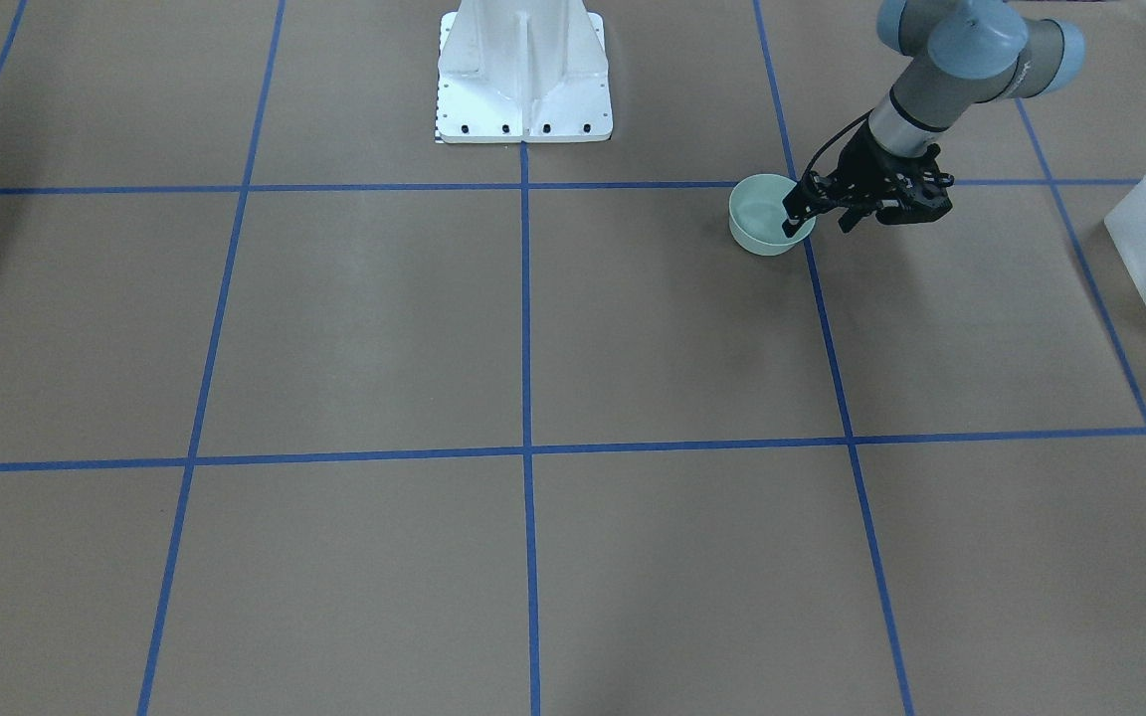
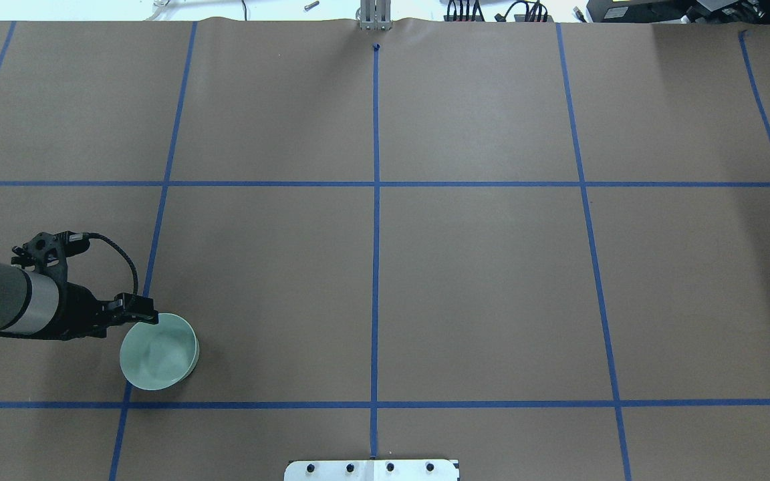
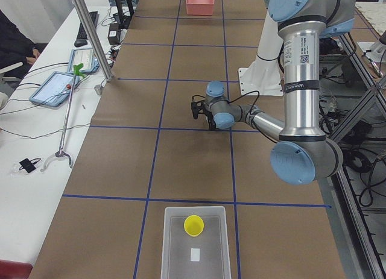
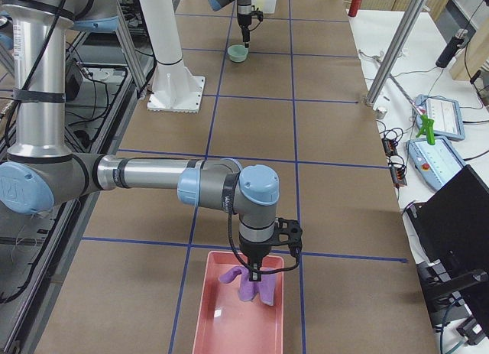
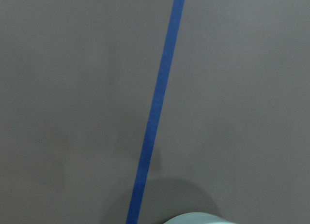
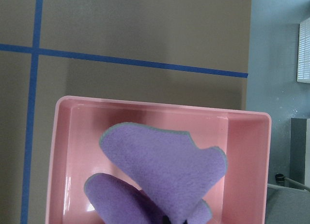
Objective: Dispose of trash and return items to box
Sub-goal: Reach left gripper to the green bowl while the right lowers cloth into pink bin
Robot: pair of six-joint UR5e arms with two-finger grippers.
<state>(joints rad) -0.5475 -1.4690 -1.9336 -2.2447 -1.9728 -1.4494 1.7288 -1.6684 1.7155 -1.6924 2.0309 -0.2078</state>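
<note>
Yellow cup [image 3: 193, 225] stands upright inside the translucent white bin [image 3: 211, 255], toward the bin's end nearest the arms. The bin sits at the table's end on the robot's left. In the front view only a sliver of the cup shows, at the frame's edge.

Over to the pale-green bowl [image 1: 770, 214]: upright on the brown paper, well apart from the bin, tucked beside a crossing of the blue tape lines [image 2: 376, 267]. Nothing shows inside it.

The left gripper [image 1: 816, 229] is right at the bowl's rim, on the bin side. Its jaws stand apart; from the front, one finger [image 1: 792, 221] lies over the bowl's inside and the other sits outside the wall. Whether either touches the bowl, I can't tell. The left wrist camera catches only an arc of the bowl's rim at its bottom edge.

At the far end of the table, the right gripper [image 4: 256, 276] hangs over the pink tray [image 4: 221, 331], with a purple cloth [image 6: 164, 171] draped at its fingertips. The fingers are closed together, pinching the cloth.

The white pedestal base [image 1: 523, 80] stands at the robot's side of the table, midway along it.
</note>
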